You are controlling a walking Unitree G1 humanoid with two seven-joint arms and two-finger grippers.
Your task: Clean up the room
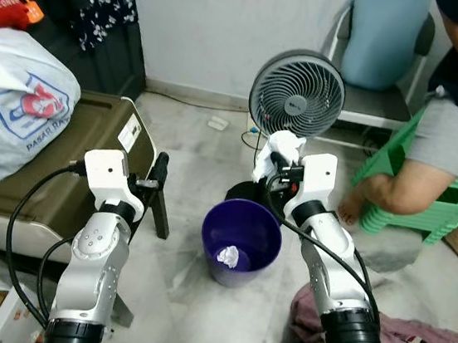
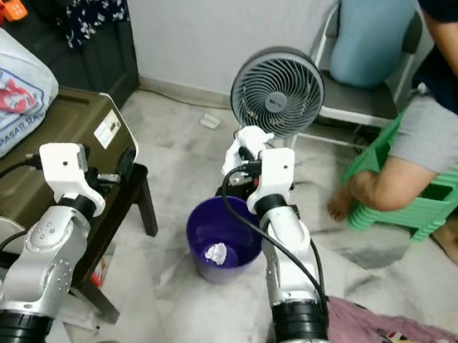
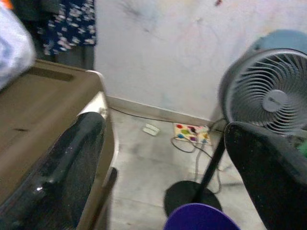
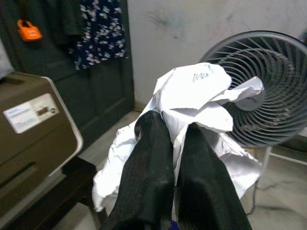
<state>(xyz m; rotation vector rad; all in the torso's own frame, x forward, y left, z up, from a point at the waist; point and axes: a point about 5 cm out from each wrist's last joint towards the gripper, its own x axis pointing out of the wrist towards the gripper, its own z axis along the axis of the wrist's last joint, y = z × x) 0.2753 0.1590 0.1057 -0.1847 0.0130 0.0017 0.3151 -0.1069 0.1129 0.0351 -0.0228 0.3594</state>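
Your right gripper was clamped on the crumpled paper: light, soft, crushable. Below it stood the purple bin. Your left gripper stood open.

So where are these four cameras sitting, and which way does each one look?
Left eye view: on the head, looking down at the purple bin, both silver arms in front.
Right eye view: beside it, same scene, the crumpled paper in the right gripper.
Left wrist view: along the left gripper, fingers apart, toward the fan.
Right wrist view: along the fingers pinching the paper.
Both wrist views share the fan and the brown case.
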